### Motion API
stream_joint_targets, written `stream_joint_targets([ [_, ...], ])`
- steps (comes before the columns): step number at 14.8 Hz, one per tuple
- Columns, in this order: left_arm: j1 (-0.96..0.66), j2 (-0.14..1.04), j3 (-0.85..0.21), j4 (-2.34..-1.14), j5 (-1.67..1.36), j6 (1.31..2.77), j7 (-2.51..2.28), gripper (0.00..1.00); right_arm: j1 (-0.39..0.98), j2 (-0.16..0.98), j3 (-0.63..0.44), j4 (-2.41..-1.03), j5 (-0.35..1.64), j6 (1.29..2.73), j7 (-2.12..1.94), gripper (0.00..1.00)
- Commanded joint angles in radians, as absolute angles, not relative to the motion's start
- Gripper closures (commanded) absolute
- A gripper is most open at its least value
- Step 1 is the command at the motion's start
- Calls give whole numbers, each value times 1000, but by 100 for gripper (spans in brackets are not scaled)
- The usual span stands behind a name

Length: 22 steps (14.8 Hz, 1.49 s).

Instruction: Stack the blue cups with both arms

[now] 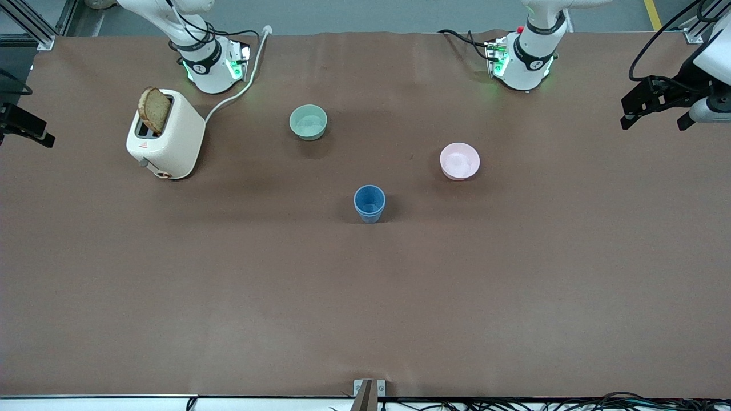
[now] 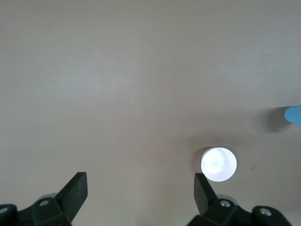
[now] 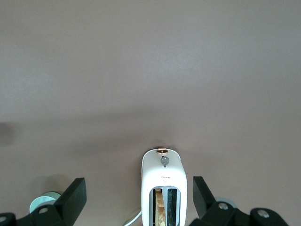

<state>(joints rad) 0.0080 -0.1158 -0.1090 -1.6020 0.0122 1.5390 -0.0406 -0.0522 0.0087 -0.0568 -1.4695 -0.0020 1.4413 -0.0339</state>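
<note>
On the brown paper-covered table (image 1: 365, 297) the small matte blue tapered plastic cups (image 1: 369, 203) stand near the middle, one nested inside the other, so they show as a single upright tumbler with a doubled rim. Farther from the front camera, toward the right arm's end, sits a round mint-green bowl (image 1: 308, 121); toward the left arm's end, a round pale pink bowl (image 1: 460, 161) rests a little farther from the camera than the cups. A cream two-slot toaster (image 1: 165, 135) with a slice of brown bread (image 1: 155, 109) poking out of one slot stands close to the right arm's base, its white cord (image 1: 243, 85) trailing toward that base. Both arms are pulled away from the cups and wait high above the table. The left gripper (image 2: 140, 193) hangs with its jaws spread wide and empty, over bare table beside the pink bowl. The right gripper (image 3: 139, 197) is likewise wide apart with nothing in it, poised above the toaster.
</note>
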Motion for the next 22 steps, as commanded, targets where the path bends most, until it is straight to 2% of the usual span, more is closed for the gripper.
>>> stream_joint_targets([
  [1, 11, -114, -107, -1571, 15, 1502, -18, 0, -51, -9, -54, -1480, -6, 1451, -83, 0],
  [10, -1, -98, -113, -1552, 17, 1488, -20, 0, -54, -37, -57, -1483, 15, 1442, -80, 0],
  [13, -27, -3, -142, -1502, 14, 1491, -38, 0, -54, -37, -57, -1486, 15, 1457, -77, 0],
  [15, -37, 17, -153, -1500, 14, 1499, -41, 0, -52, -37, -55, -1488, 15, 1459, -77, 0],
  [22, 12, -21, -135, -1477, 14, 1494, -45, 0, -52, -37, -57, -1485, 15, 1459, -77, 0],
])
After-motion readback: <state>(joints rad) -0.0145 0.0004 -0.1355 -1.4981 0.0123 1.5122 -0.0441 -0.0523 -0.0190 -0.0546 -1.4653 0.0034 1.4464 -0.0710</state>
